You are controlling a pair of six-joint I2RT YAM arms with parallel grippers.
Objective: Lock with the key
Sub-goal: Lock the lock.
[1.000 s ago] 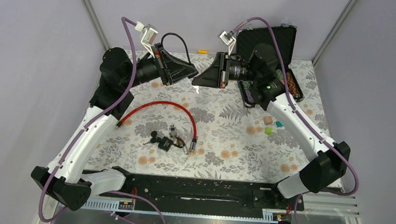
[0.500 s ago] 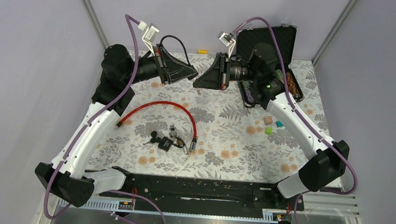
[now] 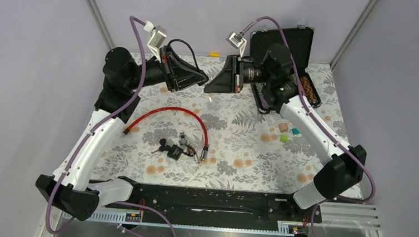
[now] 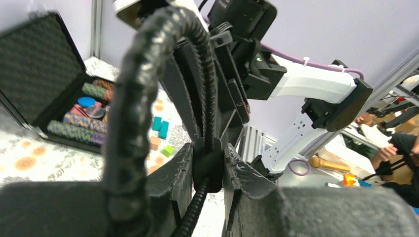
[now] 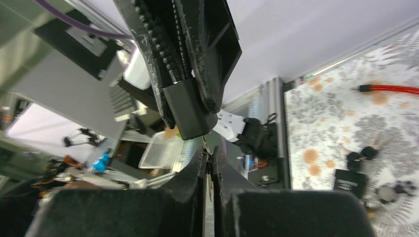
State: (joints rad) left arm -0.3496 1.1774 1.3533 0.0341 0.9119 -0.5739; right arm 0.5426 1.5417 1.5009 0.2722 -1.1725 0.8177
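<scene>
Both grippers hang tip to tip above the back of the table. My left gripper [image 4: 207, 150] is shut on the black lock body [image 4: 207, 170] of a cable lock, whose black ribbed cable [image 4: 131, 103] loops up over the gripper. In the top view this left gripper [image 3: 203, 79] points right. My right gripper [image 3: 208, 87] faces it, and its jaws [image 5: 209, 160] are shut on a thin metal key [image 5: 205, 144]. The key's tip sits just under the lock body [image 5: 190, 111]; whether it has entered is hidden.
A red cable lock [image 3: 169, 110] lies on the floral table with spare keys and a small black lock body [image 3: 174, 151] beside it. An open black case [image 3: 288, 82] of poker chips stands at the back right. Small coloured blocks [image 3: 282, 132] lie near it.
Both grippers have shifted only slightly, still tip to tip. Their grips have not changed.
</scene>
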